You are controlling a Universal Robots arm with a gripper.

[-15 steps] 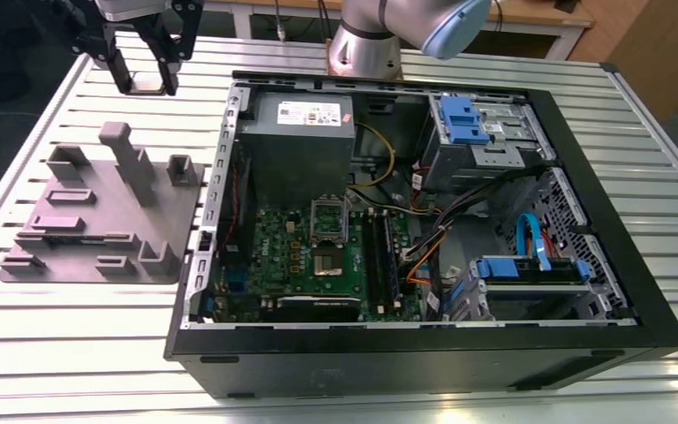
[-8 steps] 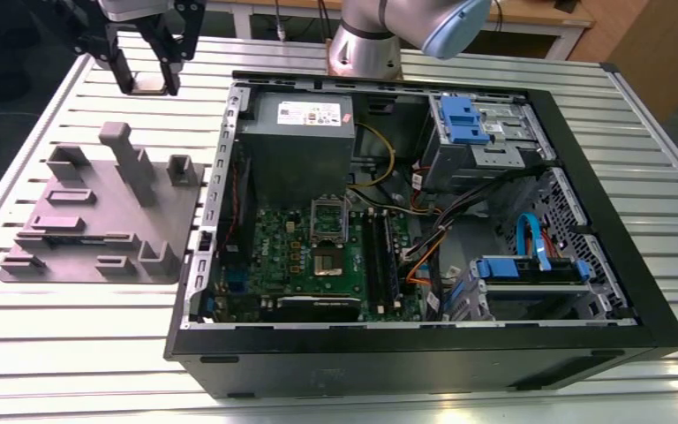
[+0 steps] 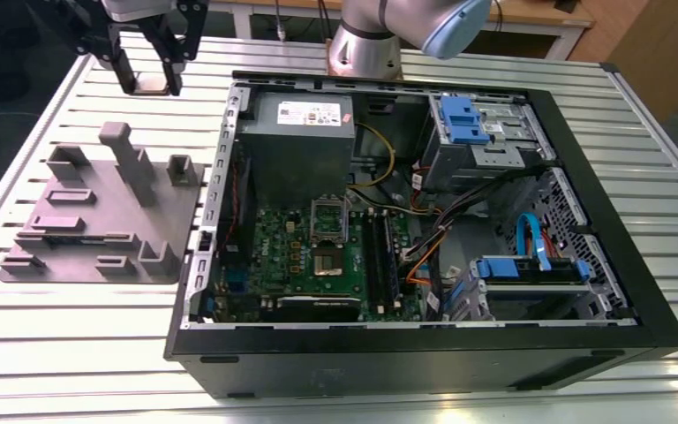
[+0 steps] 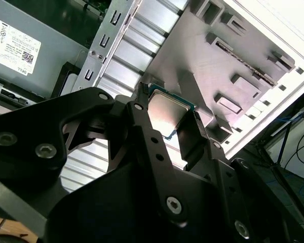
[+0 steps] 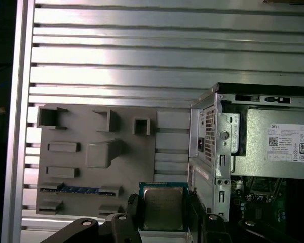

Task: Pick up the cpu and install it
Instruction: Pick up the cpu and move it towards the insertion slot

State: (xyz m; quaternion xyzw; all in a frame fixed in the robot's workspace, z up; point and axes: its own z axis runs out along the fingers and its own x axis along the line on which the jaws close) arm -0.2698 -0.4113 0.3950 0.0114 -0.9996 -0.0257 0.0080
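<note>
The cpu (image 5: 163,207), a flat square with a dull silvery metal top and pale rim, sits clamped between the black fingers (image 5: 134,212) of the gripper (image 3: 151,85), jaws closed on its edges; both hang at the exterior view's upper left over the ribbed aluminium table (image 3: 80,353); a grey moulded holder (image 3: 103,221) lies near; the open black computer case (image 3: 433,353) stands beside it.

Slatted table (image 3: 68,353) bears a grey holder block (image 3: 103,221) and (open) computer case (image 3: 433,358).
</note>
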